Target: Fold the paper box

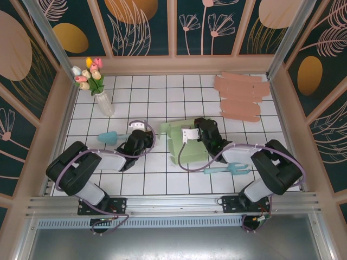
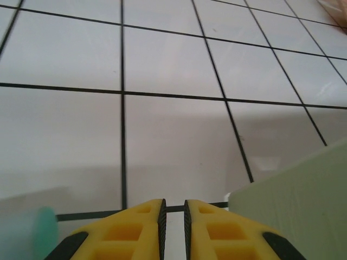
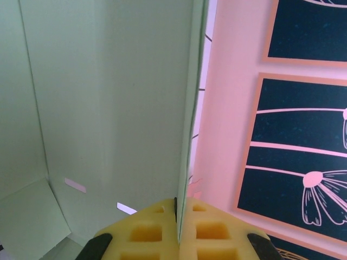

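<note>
The pale green paper box (image 1: 187, 147) lies partly folded at the middle of the tiled table, with one flap sticking out at its far left. My right gripper (image 1: 188, 134) reaches over it from the right. In the right wrist view this gripper (image 3: 178, 201) is shut on the upright edge of a box wall (image 3: 108, 108), and the box's inside spreads to the left. My left gripper (image 1: 142, 129) hovers low over the tiles just left of the box. Its yellow fingers (image 2: 135, 227) stand a narrow slit apart with nothing between them. The box's corner (image 2: 303, 206) shows at their right.
A vase of tulips (image 1: 100, 97) stands at the back left. A stack of pink flat pieces (image 1: 241, 97) lies at the back right. A teal scoop-like piece (image 1: 108, 136) sits left of my left gripper, and a teal fork-like piece (image 1: 227, 168) lies under the right arm.
</note>
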`<state>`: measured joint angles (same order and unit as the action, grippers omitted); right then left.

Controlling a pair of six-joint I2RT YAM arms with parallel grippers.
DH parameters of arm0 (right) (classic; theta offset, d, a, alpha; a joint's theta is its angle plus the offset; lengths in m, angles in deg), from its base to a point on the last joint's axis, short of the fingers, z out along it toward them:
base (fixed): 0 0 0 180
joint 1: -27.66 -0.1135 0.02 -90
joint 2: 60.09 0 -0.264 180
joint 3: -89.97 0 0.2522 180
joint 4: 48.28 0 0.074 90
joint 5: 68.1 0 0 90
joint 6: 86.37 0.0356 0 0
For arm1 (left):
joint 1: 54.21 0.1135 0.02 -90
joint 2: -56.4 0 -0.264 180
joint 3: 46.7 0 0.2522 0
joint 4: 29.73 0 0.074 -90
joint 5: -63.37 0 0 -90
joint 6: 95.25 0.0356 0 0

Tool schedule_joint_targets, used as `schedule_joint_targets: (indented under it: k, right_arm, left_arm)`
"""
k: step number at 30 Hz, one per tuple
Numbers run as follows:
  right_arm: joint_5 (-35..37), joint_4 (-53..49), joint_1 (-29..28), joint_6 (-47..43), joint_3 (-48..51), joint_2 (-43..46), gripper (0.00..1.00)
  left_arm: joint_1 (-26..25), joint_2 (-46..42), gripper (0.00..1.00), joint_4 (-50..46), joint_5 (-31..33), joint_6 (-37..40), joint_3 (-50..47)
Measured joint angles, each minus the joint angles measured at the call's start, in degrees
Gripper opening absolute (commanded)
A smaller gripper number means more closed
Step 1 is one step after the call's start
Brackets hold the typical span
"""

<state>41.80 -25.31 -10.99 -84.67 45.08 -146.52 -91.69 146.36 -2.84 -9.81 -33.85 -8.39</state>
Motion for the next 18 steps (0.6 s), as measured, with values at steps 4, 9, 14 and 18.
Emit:
schedule_joint_targets:
  k: [4, 9, 14, 18]
  right_arm:
    - [0.0, 1.6, 0.0, -0.9, 0.3, -0.4, 0.0]
    - [0.0, 3.3, 0.0, -1.8, 0.8, -0.9, 0.0]
    - [1.4, 9.9, 0.0, -3.6, 2.1, -3.5, 0.0]
    - [3.1, 14.8, 0.0, -5.0, 2.3, -6.0, 0.0]
  left_arm:
    - [0.0, 1.3, 0.21, 3.1, -3.2, 2.3, 0.9]
    - [0.0, 3.0, 0.23, 6.5, -7.7, 6.0, 1.6]
    - [0.0, 4.5, 0.24, 8.0, -12.2, 8.7, 2.7]
    - [0.0, 4.6, 0.24, 8.9, -14.8, 10.3, 2.9]
